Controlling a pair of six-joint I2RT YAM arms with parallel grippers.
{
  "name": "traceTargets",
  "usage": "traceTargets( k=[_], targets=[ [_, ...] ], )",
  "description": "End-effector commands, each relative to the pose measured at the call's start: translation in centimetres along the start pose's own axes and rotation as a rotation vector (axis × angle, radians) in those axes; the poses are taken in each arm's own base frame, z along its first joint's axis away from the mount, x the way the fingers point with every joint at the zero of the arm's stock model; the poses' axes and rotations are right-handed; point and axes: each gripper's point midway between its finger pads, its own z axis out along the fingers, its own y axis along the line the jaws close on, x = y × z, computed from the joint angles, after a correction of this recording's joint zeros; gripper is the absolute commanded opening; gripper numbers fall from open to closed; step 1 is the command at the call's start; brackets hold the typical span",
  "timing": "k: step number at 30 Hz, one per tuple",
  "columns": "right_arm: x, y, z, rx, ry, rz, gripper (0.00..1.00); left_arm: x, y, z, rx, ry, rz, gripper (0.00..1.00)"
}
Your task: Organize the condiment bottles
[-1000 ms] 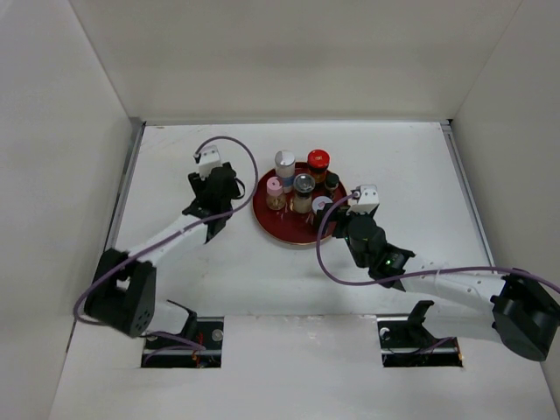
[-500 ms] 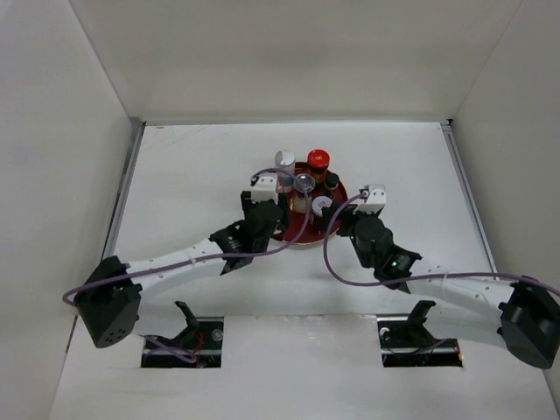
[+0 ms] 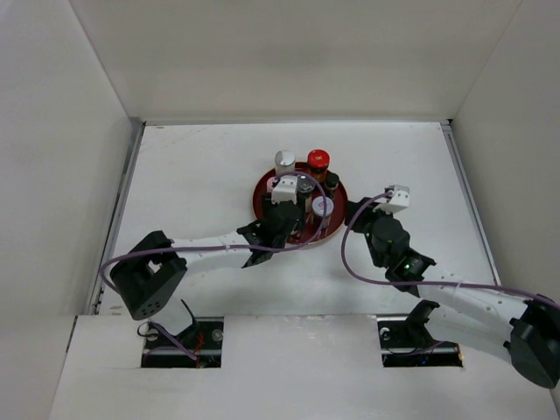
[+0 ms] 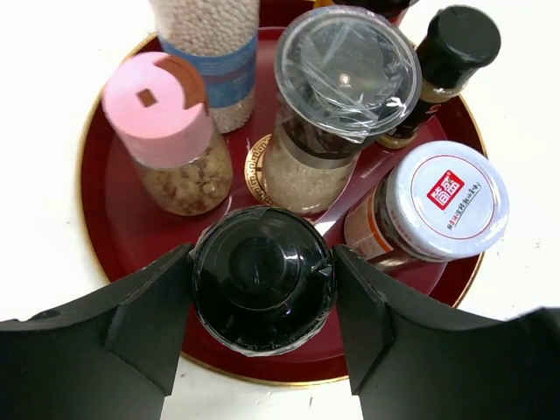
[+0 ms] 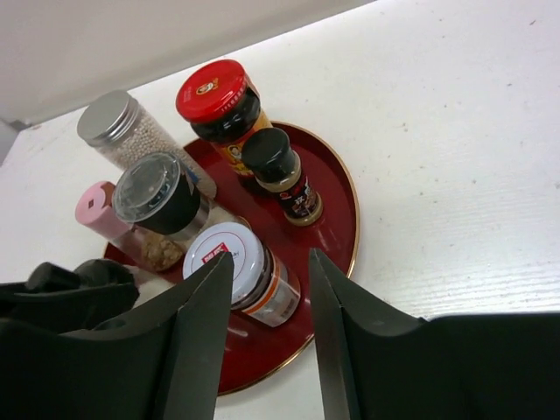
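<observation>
My left gripper [image 4: 262,267] is shut on a black-capped bottle [image 4: 262,284] over the near rim of the round red tray [image 4: 101,219]; whether the bottle rests on it I cannot tell. On the tray stand the pink-lidded shaker [image 4: 157,109], the tall white bottle with a blue band [image 4: 214,61], a clear-lidded grinder [image 4: 346,70], a white-lidded jar [image 4: 446,197], a small black-capped bottle [image 4: 455,39] and the red-lidded jar [image 5: 214,92]. My right gripper [image 5: 271,258] hangs open to the right of the tray [image 3: 261,188], nothing between its fingers.
White walls close in the table on the left, back and right. The left arm [image 3: 210,245] reaches across the table in front of the tray, its purple cable looping over it. The right arm [image 3: 455,293] lies along the near right.
The left arm swung right from beside the tray to its near rim, still gripping the black-capped bottle. The right gripper drew back to the right, away from the tray, and its jaws narrowed.
</observation>
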Motion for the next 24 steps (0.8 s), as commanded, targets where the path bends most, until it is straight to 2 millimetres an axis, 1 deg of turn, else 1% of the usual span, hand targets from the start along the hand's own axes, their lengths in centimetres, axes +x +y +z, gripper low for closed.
traceTargets(
  k=[1,2,4,6,7,8,9,11,13,14,16,18,19,20,22,23,24],
  targets=[
    [-0.9,0.4,0.1,-0.010,-0.032,0.049,0.50,-4.7,-2.9,0.5,0.061,-0.127,-0.109,0.50],
    [-0.9,0.4,0.1,-0.011,-0.033,0.050,0.55,-4.5,-2.9,0.6,0.057,-0.125,-0.106,0.52],
    [-1.1,0.2,0.0,-0.007,-0.041,0.055,0.67,-4.7,-2.9,0.5,0.051,-0.129,-0.107,0.63],
    [-1.4,0.2,-0.1,-0.008,-0.049,0.061,0.78,-5.0,-2.7,0.2,0.051,-0.134,-0.109,0.79],
    [-1.4,0.1,-0.1,-0.005,-0.052,0.062,0.81,-5.4,-2.5,-0.1,0.049,-0.142,-0.115,0.86],
    [-1.5,0.1,-0.1,-0.005,-0.053,0.064,0.83,-5.7,-2.3,-0.4,0.047,-0.152,-0.121,0.95],
    [-1.5,0.0,-0.2,-0.003,-0.054,0.065,0.85,-6.3,-2.0,-0.7,0.046,-0.165,-0.127,1.00],
    [-1.5,-0.1,-0.1,0.002,-0.057,0.066,0.86,-7.7,-1.5,-1.8,0.055,-0.195,-0.138,1.00],
    [-1.5,-0.2,-0.1,0.005,-0.058,0.071,0.88,-9.3,-0.3,-3.0,0.043,-0.235,-0.153,1.00],
    [-1.5,-0.3,-0.1,0.008,-0.059,0.072,0.88,-10.1,0.6,-3.7,0.029,-0.260,-0.159,1.00],
    [-1.5,-0.7,0.0,0.018,-0.062,0.073,0.88,-11.5,3.5,-4.9,-0.034,-0.312,-0.187,1.00],
    [-1.6,-0.9,0.0,0.023,-0.065,0.081,0.87,-12.0,6.8,-5.5,-0.092,-0.349,-0.227,1.00],
    [-1.6,-0.9,0.0,0.023,-0.067,0.084,0.85,-11.9,8.3,-5.6,-0.111,-0.353,-0.241,1.00],
    [-1.6,-0.9,0.0,0.024,-0.067,0.084,0.81,-11.6,10.0,-5.6,-0.141,-0.355,-0.264,1.00],
    [-1.7,-1.2,0.1,0.028,-0.070,0.087,0.70,-10.3,13.6,-5.4,-0.213,-0.355,-0.352,1.00],
    [-1.7,-1.3,0.1,0.029,-0.069,0.089,0.63,-9.6,15.3,-5.4,-0.244,-0.346,-0.400,1.00],
    [-1.6,-1.3,0.2,0.031,-0.067,0.091,0.53,-8.8,16.5,-5.2,-0.268,-0.327,-0.433,1.00]
  ],
)
